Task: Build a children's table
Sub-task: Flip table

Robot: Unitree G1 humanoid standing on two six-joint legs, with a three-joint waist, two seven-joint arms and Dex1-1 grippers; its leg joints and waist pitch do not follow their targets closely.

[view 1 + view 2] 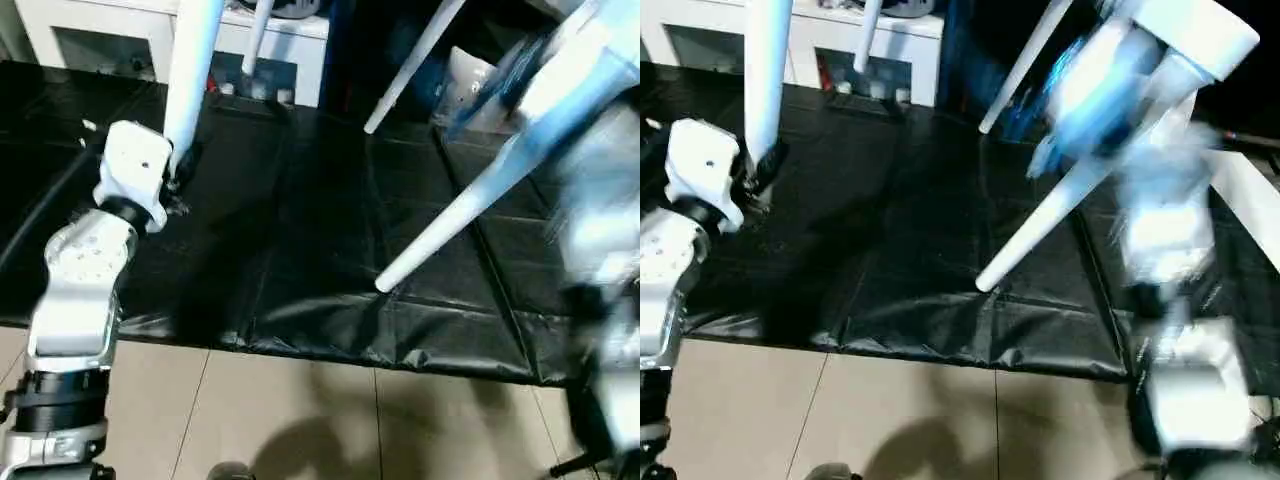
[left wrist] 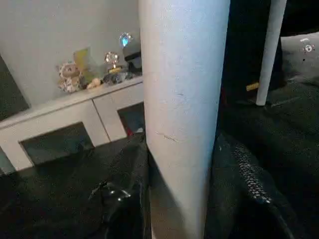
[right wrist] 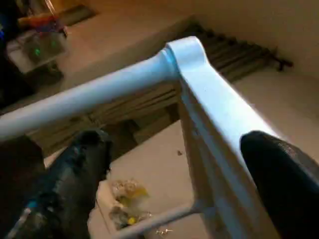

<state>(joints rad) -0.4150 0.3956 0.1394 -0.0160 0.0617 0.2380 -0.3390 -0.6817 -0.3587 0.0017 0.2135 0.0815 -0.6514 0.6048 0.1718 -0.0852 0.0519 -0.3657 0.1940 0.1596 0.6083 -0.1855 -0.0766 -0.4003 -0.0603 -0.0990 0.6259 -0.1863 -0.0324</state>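
Note:
The children's table is off the floor and tipped, with its white legs pointing different ways. My left gripper [image 1: 180, 165] is shut on one leg [image 1: 195, 60], which rises straight up from it. In the left wrist view that leg [image 2: 182, 114] fills the gap between my black fingers [image 2: 127, 184]. A second leg [image 1: 450, 215] slants down over the mat, and two more legs [image 1: 415, 60] stand further back. My right gripper [image 3: 177, 144] is open, its fingers [image 3: 84, 159] straddling the tabletop's rim [image 3: 214, 99] near a corner socket. The right arm [image 1: 1170, 250] is blurred.
A black mat [image 1: 300, 250] covers the floor ahead, with pale tiles [image 1: 300, 420] nearer me. A white cabinet [image 1: 90, 30] stands along the back, with small toys [image 2: 70, 77] on top. A pale grey cushion [image 1: 470, 90] lies at the back right.

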